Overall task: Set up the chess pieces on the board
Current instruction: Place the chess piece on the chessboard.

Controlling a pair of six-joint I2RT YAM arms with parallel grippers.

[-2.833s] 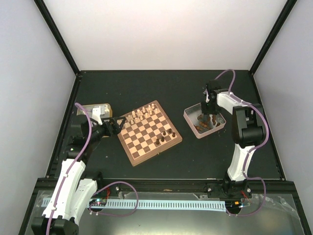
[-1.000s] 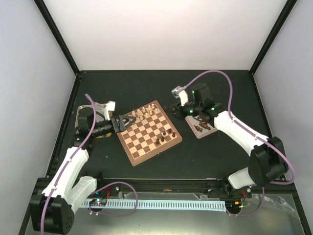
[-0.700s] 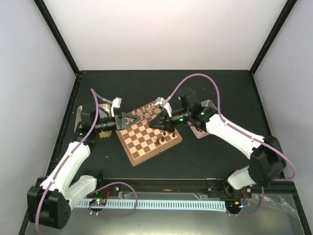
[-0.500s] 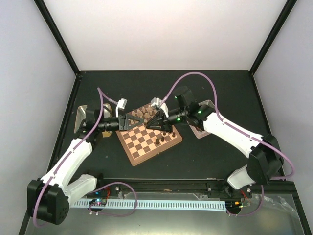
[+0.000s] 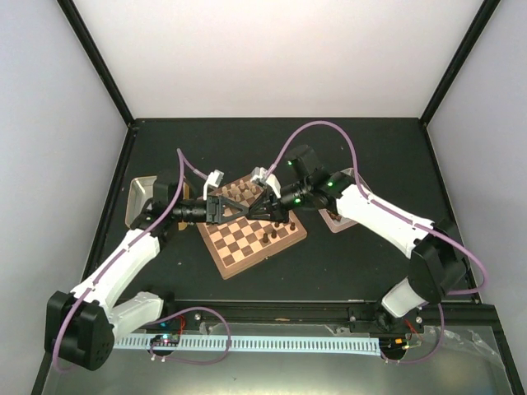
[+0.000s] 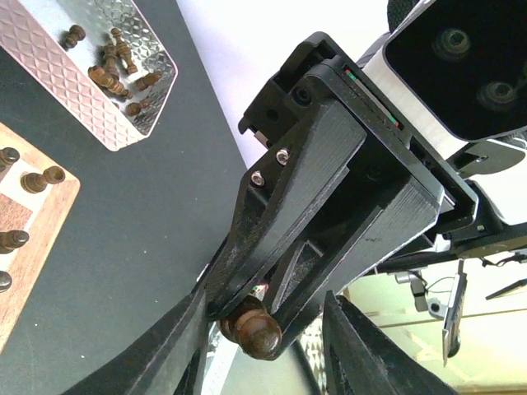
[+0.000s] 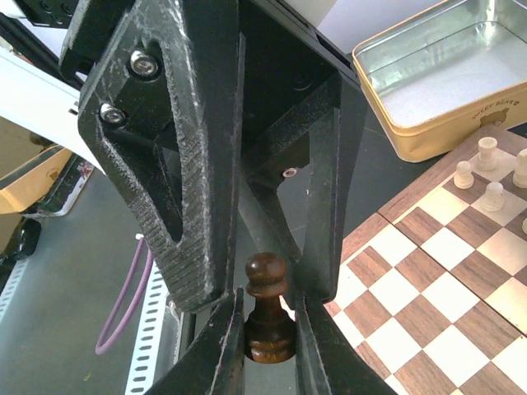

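Both grippers meet over the far side of the board [image 5: 247, 247]. My right gripper [image 7: 268, 300] is shut on the base of a dark brown pawn [image 7: 268, 317], held nearly level in the air. My left gripper [image 6: 263, 300] faces it, its two fingers straddling the pawn [image 6: 251, 327] and the right fingertips. A small gap shows on each side of the pawn's head. In the top view the left gripper [image 5: 233, 206] and the right gripper [image 5: 252, 206] overlap. Pale pieces [image 5: 239, 191] stand on the far rows. A few dark pieces [image 5: 276, 234] stand near the right edge.
A gold-sided tin [image 7: 445, 90] lies empty left of the board, also seen as the gold tin [image 5: 140, 197]. A silver tin [image 6: 90, 66] right of the board holds several loose dark pieces. The black table has raised dark edges.
My left arm has swung right from the gold tin to above the board and its jaws have narrowed. My right arm has carried the pawn left to meet it.
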